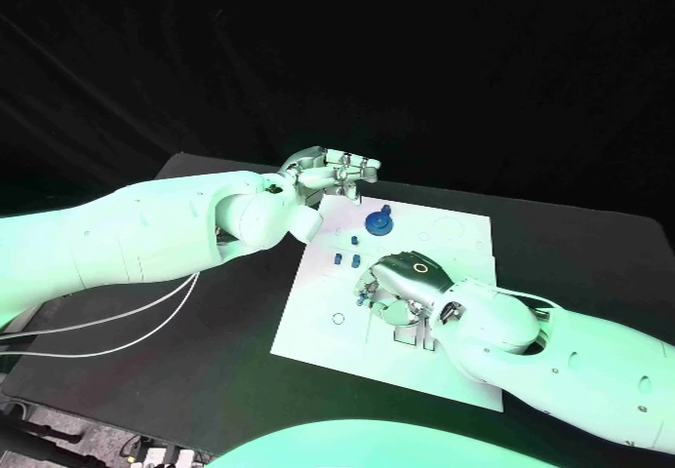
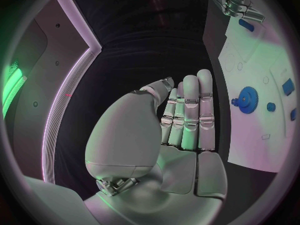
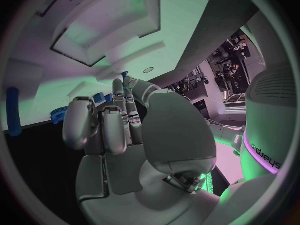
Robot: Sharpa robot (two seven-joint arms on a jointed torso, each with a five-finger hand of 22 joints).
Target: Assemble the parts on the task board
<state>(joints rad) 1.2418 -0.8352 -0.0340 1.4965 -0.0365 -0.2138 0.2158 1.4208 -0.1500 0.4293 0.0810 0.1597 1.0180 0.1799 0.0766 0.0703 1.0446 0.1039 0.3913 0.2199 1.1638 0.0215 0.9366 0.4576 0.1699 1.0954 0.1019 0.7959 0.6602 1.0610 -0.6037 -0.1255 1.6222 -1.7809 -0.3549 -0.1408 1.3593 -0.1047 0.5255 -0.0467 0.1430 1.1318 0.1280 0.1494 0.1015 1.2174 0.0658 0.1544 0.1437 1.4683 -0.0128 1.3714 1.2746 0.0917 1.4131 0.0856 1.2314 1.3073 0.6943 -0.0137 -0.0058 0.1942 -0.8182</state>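
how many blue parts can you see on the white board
5 at least: the round blue gear near the far edge, three small blue blocks mid-board, and one piece by the right hand, which may hide more.

Flat white rectangular task board [image 1: 448,255] mid-table, round blue toothed gear [image 1: 378,223] near its far edge, small blue blocks [image 1: 343,257] closer in.

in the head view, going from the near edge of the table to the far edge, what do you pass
right hand on the task board → small blue parts → blue gear → left hand at the board's far edge
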